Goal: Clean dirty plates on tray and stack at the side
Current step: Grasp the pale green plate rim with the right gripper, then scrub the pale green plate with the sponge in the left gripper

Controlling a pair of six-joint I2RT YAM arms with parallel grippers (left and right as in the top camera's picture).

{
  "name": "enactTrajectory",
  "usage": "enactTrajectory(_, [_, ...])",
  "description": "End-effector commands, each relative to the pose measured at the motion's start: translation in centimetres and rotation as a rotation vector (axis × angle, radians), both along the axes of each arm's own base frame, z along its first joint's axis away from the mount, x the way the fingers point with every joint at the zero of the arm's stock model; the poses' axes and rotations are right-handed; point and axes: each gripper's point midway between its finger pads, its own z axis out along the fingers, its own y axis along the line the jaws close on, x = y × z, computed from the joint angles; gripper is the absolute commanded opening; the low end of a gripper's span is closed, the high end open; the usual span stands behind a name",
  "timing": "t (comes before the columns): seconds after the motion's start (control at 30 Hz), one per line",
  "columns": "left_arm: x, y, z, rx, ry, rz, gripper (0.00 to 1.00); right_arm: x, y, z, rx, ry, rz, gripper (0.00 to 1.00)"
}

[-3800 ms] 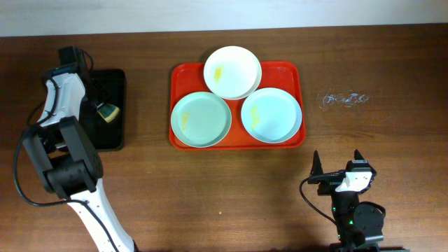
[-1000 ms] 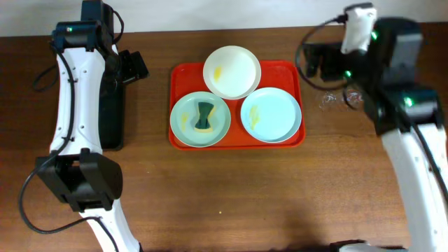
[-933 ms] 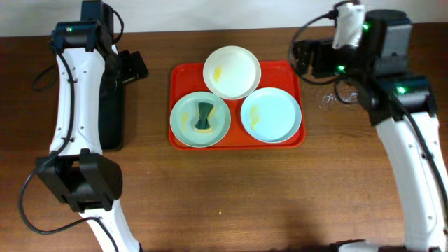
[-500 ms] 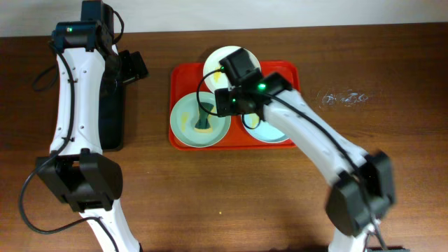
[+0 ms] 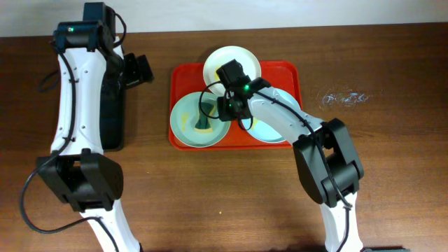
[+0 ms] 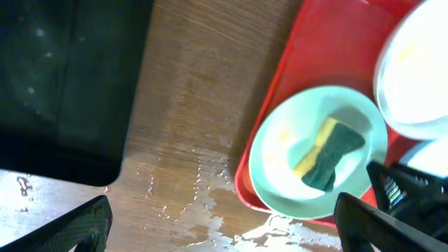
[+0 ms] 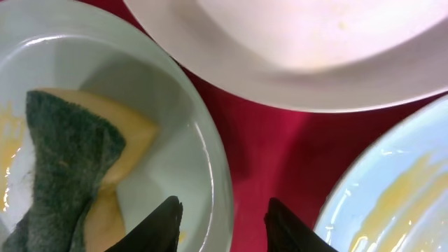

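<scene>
I am starting on the first plate, and by my reckoning scrubbing is not yet under way. Toward the far edge of the worktop, mid-width, the large red-orange rectangular plastic tray [image 5: 290,70] is carrying all three plates, none stacked aside. On its near side, the left pale mint-blue round plate [image 5: 183,120] is holding a yellow sponge with a dark green scouring face [image 7: 70,168] beside a yellowish smear. My right claw [image 7: 224,224] is hanging over it with jaws apart, straddling that plate's rim and gripping nothing. Next I am needing either to pinch the rim and steady it, or to shift inward onto the sponge. The right mint-blue plate [image 7: 399,182] is showing yellow streaks. The white round plate [image 7: 301,42], farther back, is bearing a faint yellowish mark. Toward the far-left corner my left claw [image 6: 224,210] is hovering — spread wide, empty — beside the small black rectangular tray [image 6: 63,84].
</scene>
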Motion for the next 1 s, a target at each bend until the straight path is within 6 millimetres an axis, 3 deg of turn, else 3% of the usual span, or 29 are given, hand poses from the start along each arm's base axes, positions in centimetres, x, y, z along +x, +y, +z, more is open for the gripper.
enactTrajectory(0.0, [0.0,-2.1,-2.4,-0.016,0.052,-0.131,0.97,0.2,-0.3,-0.9,-0.004,0.013,0.007,0.2])
enactTrajectory(0.03, [0.1,-3.6,-2.7,-0.081,0.042,-0.201,0.94,0.3,-0.6,-0.9,-0.004,0.015,0.001,0.15])
enactTrajectory(0.1, [0.2,-5.5,-3.4,-0.177,0.025,-0.294,0.89,0.2,-0.9,-1.2,-0.009,0.023,-0.003,0.17])
enactTrajectory(0.13, [0.3,-5.5,-5.1,-0.179,0.036,-0.292,0.76,-0.1,-1.2,-1.7,-0.017,0.036,-0.005,0.23])
enactTrajectory(0.23, [-0.1,-5.7,-7.9,-0.194,0.069,-0.292,0.77,-1.0,-2.2,-3.3,-0.032,0.061,-0.014,0.26])
enactTrajectory(0.37, [-0.6,-5.9,-10.2,-0.197,0.091,-0.299,0.7,-1.0,-1.7,-3.4,-0.006,0.059,-0.007,0.25])
enactTrajectory(0.4, [-0.9,-7.1,-10.2,-0.241,0.078,-0.372,0.66,-0.9,-1.7,-3.3,-0.003,0.056,-0.01,0.2])
enactTrajectory(0.5, [-1.3,-9.2,-10.7,-0.26,0.082,-0.424,0.6,-1.2,-1.5,-3.4,0.005,0.071,-0.013,0.2])
enactTrajectory(0.53, [-1.3,-10.1,-11.0,-0.259,0.078,-0.444,0.64,-1.5,-0.9,-3.3,0.038,0.087,0.001,0.17])
enactTrajectory(0.57, [-1.4,-10.7,-11.3,-0.259,0.082,-0.448,0.66,-1.7,-0.7,-3.3,0.052,0.095,0.007,0.04])
enactTrajectory(0.6, [-1.3,-11.5,-11.9,-0.26,0.087,-0.451,0.63,-1.7,-0.6,-3.3,0.054,0.097,0.008,0.04])
enactTrajectory(0.63, [-1.0,-12.4,-12.7,-0.27,0.084,-0.465,0.53,-1.7,-0.6,-3.3,0.054,0.098,0.009,0.04])
enactTrajectory(0.8, [-1.3,-15.0,-17.1,-0.358,0.148,-0.491,0.43,-2.2,-0.8,-3.4,0.047,0.115,0.013,0.04])
enactTrajectory(0.87, [-1.7,-16.5,-17.2,-0.448,0.136,-0.573,0.42,-2.2,-0.8,-3.4,0.047,0.114,0.016,0.04])
enactTrajectory(0.97, [-1.6,-16.6,-17.2,-0.443,0.129,-0.581,0.43,-2.2,-0.8,-3.4,0.046,0.114,0.017,0.04])
